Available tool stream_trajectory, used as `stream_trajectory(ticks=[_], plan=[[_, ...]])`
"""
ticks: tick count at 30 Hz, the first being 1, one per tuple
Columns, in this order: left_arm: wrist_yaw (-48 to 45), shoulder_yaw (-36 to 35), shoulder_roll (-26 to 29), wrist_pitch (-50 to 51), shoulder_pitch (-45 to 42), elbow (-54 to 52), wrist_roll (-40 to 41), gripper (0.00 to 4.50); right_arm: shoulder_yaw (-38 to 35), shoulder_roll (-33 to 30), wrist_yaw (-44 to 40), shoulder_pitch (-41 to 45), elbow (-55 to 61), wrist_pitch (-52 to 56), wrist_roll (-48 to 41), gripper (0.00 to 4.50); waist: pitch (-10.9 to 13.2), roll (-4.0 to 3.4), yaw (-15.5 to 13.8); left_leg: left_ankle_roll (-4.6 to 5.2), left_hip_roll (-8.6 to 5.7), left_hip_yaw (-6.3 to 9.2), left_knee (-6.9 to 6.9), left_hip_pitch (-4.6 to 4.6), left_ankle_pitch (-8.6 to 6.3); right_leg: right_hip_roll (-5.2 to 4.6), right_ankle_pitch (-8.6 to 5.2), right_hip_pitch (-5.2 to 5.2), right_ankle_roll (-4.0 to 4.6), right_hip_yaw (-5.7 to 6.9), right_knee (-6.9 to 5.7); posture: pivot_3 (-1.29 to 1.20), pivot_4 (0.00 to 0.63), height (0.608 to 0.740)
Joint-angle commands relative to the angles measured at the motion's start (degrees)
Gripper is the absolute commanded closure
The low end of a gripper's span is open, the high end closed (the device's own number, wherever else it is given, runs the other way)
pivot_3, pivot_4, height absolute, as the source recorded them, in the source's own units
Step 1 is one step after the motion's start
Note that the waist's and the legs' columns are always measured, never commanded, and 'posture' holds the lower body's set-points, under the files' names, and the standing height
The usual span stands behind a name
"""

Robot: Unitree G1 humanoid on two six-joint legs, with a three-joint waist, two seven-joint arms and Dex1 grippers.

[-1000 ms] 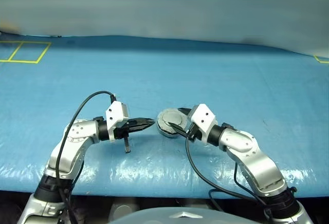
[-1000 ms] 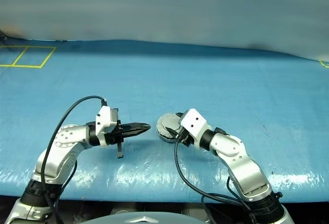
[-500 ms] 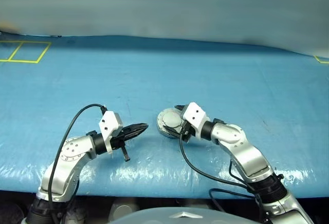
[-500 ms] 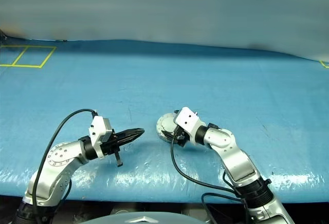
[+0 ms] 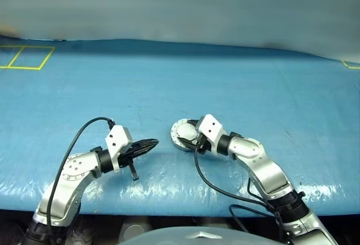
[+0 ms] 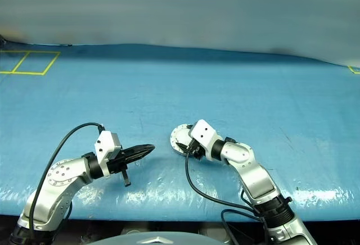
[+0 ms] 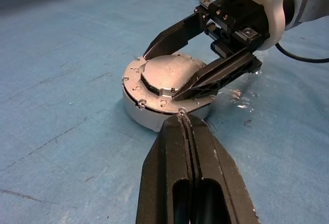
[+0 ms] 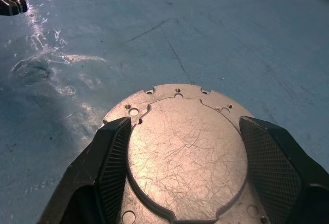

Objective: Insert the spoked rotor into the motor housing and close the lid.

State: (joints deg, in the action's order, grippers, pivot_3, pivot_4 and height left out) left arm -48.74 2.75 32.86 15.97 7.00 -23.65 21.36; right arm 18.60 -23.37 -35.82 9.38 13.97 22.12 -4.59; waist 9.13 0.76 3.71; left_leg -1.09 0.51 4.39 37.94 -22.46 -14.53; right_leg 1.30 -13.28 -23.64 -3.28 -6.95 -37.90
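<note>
Underneath everything lies a blue table cover [image 5: 236, 82], wrinkled and glossy along its near edge, with yellow taped squares [image 5: 25, 57] at its far left corner. Both silver arms reach in over the near edge toward the middle.

Near the centre of the cover sits the motor housing [image 5: 183, 135], a squat round silver body. On top of it lies the lid [image 8: 187, 154], a scratched grey metal plate with small holes around its flange, seated flat on the housing. No copper windings or spoked ring can be made out from any angle.

Around this assembly stands the right gripper [image 5: 190, 136], its two black fingers [image 8: 110, 157] spread on either side of the lid's raised centre. From its wrist view the ribbed pads sit close against the raised plate's edges, but whether they press on it I cannot tell.

To the left, a little apart from the housing, hangs the left gripper [image 5: 151, 143], its fingers pressed together with nothing between them, their tip pointing at the housing. A black cable [image 5: 84, 130] loops up behind its wrist.
</note>
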Motion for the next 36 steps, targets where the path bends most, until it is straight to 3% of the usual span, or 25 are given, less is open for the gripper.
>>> stream_trajectory(ticks=[1, 14, 27, 36], plan=[[0.06, 0.49, -0.30, -0.69, -1.10, -1.30, 0.20, 4.50, 0.07, 1.67, 0.67, -0.40, -0.22, 2.14, -0.53, 1.49, 0.00, 0.00, 0.10, 0.00, 0.01, 0.00, 0.00, 0.01, 0.00, 0.01, 0.00, 0.00, 0.00, 0.00, 0.00, 0.00, 0.150, 0.740], [1.48, 1.49, -1.09, -1.87, -2.84, 0.21, -1.65, 4.50, 2.60, 0.65, 2.53, -1.86, -4.12, 1.45, 4.87, 1.49, -0.03, 0.05, 0.26, -0.01, 0.04, -0.09, -0.01, 0.35, 0.00, 0.03, -0.11, 0.27, 0.19, -0.07, -0.02, 0.00, 0.150, 0.740], [1.13, 3.22, -1.83, -2.72, -4.59, 2.12, -2.92, 4.50, -2.08, -2.74, 2.18, -4.87, -2.84, 3.51, 2.30, 1.49, -0.05, 0.08, -0.59, 0.02, -0.04, -0.09, -0.14, 0.76, -0.02, -0.38, -0.28, 0.76, 0.10, -0.04, 0.10, 0.00, 0.150, 0.740], [1.16, 3.67, -2.64, -3.13, -5.72, 3.47, -3.23, 4.50, 1.27, 0.24, 4.63, -3.81, -3.34, 3.46, 3.66, 1.49, -0.14, 0.23, -0.49, 0.10, -0.18, -0.09, -0.14, 0.79, -0.03, -0.62, -0.34, 0.82, -0.05, 0.00, 0.11, 0.00, 0.150, 0.740]])
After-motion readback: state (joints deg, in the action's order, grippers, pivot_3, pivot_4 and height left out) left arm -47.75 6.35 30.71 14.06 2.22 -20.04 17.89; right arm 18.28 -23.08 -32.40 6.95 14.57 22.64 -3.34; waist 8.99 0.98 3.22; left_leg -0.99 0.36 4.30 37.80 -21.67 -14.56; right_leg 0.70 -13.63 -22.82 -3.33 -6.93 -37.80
